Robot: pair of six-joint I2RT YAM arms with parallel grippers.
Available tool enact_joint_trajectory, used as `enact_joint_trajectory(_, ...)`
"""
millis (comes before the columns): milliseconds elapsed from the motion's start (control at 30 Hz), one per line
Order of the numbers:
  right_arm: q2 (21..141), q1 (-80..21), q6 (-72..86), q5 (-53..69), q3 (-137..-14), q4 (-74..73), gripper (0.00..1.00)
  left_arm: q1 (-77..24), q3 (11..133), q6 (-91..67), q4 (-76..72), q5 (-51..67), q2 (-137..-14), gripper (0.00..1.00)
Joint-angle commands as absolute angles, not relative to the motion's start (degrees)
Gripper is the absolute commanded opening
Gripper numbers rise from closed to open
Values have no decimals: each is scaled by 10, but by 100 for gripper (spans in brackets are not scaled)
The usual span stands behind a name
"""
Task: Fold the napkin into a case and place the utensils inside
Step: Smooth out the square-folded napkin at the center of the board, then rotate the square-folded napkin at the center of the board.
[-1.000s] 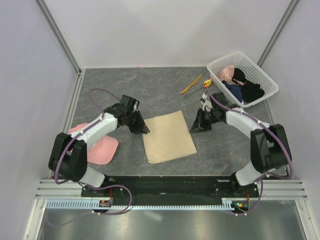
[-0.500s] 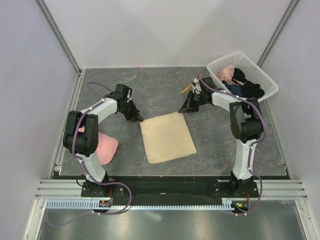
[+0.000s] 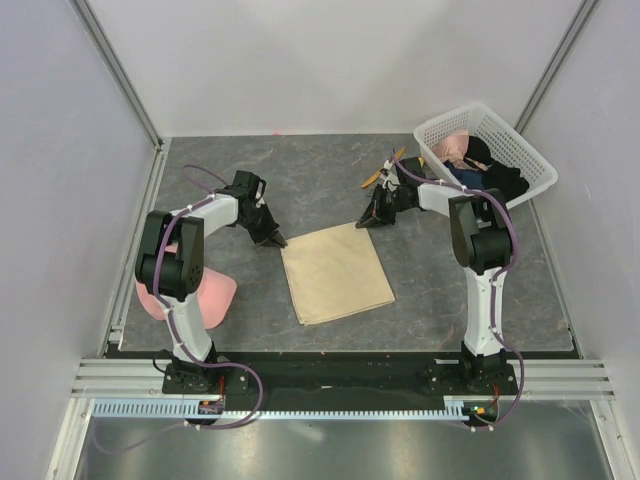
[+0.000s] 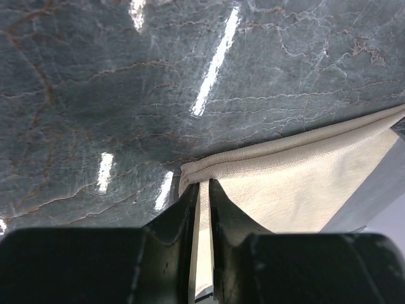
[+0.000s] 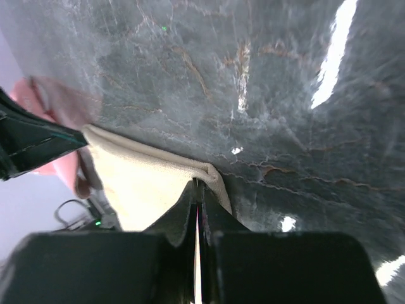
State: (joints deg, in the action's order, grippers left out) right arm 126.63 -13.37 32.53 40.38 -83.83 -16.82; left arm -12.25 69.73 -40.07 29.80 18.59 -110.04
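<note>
The beige napkin (image 3: 335, 272) lies flat in the middle of the table. My left gripper (image 3: 275, 240) is shut on its far left corner, and the left wrist view shows the cloth (image 4: 297, 171) pinched between the jaws (image 4: 201, 185). My right gripper (image 3: 366, 221) is shut on the far right corner, and the right wrist view shows the hem (image 5: 145, 177) folded up at the fingertips (image 5: 197, 185). The orange knife (image 3: 378, 176) lies just beyond the right gripper, partly behind the arm. The spoon is hidden behind the right arm.
A white basket (image 3: 520, 150) with dark and pink clothes stands at the far right. A pink cap (image 3: 210, 295) lies at the near left beside the left arm. White walls stand close on the left, far and right sides.
Both grippers have moved from the napkin's sides to its far corners and shut on them. The far left corner has hardly shifted. The right arm now covers the spoon.
</note>
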Motion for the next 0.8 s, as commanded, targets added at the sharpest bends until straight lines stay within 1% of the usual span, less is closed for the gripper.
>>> enact_joint_trajectory(0,1267,-129,234,318,-899,-242,4,-120,693,-350,303,147,-1093,17)
enact_joint_trajectory(33,1257,-130,227,309,-907,-275,6,-120,680,-348,308,147,-1072,17)
enact_joint_trajectory(67,1232,-131,223,296,-912,-290,14,-120,672,-348,310,145,-1059,17)
enact_joint_trajectory(100,1217,-134,222,283,-920,-304,17,-121,662,-348,310,147,-1046,18)
enact_joint_trajectory(133,1201,-134,221,277,-921,-330,24,-122,639,-352,311,149,-1011,18)
enact_joint_trajectory(200,1148,-136,216,265,-913,-359,30,-128,618,-355,315,156,-973,20)
enact_joint_trajectory(267,1093,-146,207,253,-893,-395,35,-131,594,-361,329,155,-918,22)
enact_joint_trajectory(367,1013,-164,213,254,-812,-404,37,-133,580,-376,340,163,-855,27)
enact_joint_trajectory(400,993,-184,234,260,-762,-396,37,-134,582,-381,341,167,-846,27)
enact_joint_trajectory(433,974,-197,247,262,-735,-376,37,-134,590,-388,343,169,-839,27)
enact_joint_trajectory(467,938,-209,263,251,-711,-366,35,-136,595,-393,343,170,-833,27)
enact_joint_trajectory(533,907,-245,305,230,-648,-329,31,-147,617,-398,338,170,-838,26)
enact_joint_trajectory(567,883,-253,318,214,-629,-315,24,-151,627,-396,338,174,-847,22)
enact_joint_trajectory(633,869,-271,343,206,-586,-274,15,-164,659,-385,337,178,-890,18)
enact_joint_trajectory(667,867,-274,345,201,-579,-266,10,-170,670,-380,337,175,-909,14)
enact_joint_trajectory(700,868,-282,345,186,-575,-262,4,-177,679,-374,334,171,-938,11)
enact_joint_trajectory(733,873,-285,345,181,-575,-258,0,-182,698,-366,334,167,-954,10)
enact_joint_trajectory(767,883,-289,345,177,-574,-255,0,-185,707,-360,333,159,-969,8)
